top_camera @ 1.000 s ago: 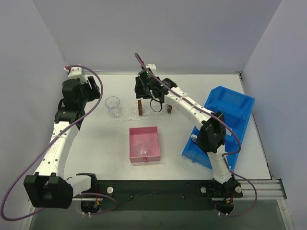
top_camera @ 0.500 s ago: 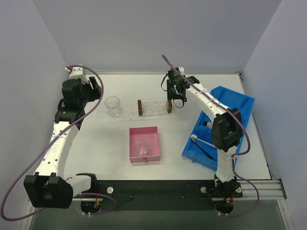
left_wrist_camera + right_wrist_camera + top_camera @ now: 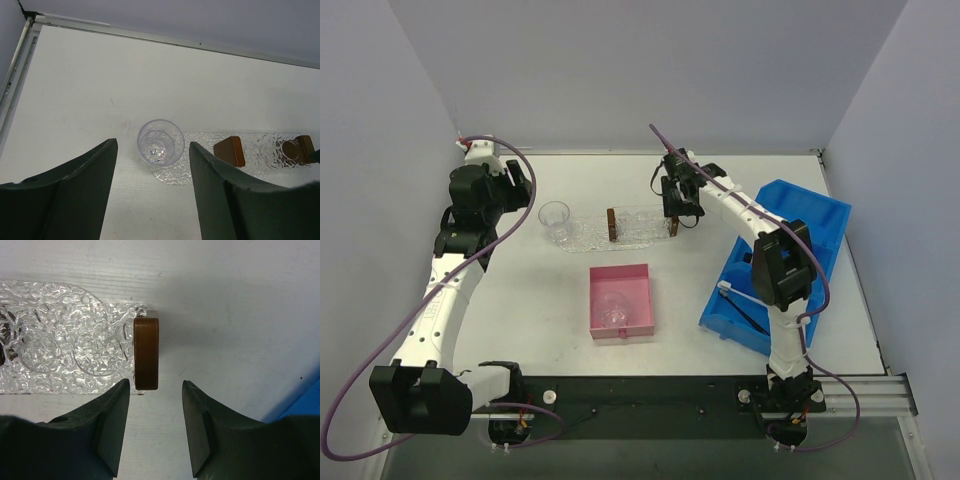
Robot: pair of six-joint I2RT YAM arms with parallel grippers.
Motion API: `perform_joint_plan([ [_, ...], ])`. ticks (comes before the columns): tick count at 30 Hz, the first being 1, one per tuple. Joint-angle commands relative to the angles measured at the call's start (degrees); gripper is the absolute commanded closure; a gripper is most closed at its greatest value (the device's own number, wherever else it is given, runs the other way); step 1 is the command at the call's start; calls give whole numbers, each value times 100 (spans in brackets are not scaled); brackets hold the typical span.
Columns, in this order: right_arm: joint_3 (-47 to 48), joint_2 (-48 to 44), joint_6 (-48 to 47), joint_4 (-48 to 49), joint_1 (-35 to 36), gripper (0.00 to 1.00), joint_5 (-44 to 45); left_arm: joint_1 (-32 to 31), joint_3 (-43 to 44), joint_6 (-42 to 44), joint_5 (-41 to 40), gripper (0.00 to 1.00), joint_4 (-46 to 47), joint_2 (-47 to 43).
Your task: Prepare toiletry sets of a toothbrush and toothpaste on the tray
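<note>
Tray [image 3: 638,226] lies crosswise just beyond pink box [image 3: 620,299]. Clear cup [image 3: 555,221] at tray end, beyond-left of box. I see right gripper [image 3: 152,426] beyond-right of box, low at tray's other end. Its fingers are apart, brown block [image 3: 146,352] between tips, gap each side, not gripped. Left gripper [image 3: 152,147] up high, farther beyond-left of box, fingers spread wide, empty.

Soft, even light is falling from above, making the white table [image 3: 540,300] bright and the shadows faint. In both wrist views the dark fingers [image 3: 65,200] along the bottom are showing crisp, while the bumpy tray [image 3: 50,340] is glinting sharply.
</note>
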Motion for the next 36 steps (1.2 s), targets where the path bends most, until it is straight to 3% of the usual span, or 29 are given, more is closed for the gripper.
perform_joint_plan([
  [1, 140, 88, 24, -87, 5, 58, -132, 39, 175, -34, 64, 31, 214, -40],
  [25, 334, 395, 15, -95, 32, 70, -114, 39, 158, -43, 64, 31, 232, -58],
  [36, 307, 334, 322, -139, 67, 91, -149, 39, 140, -34, 64, 31, 240, -67],
])
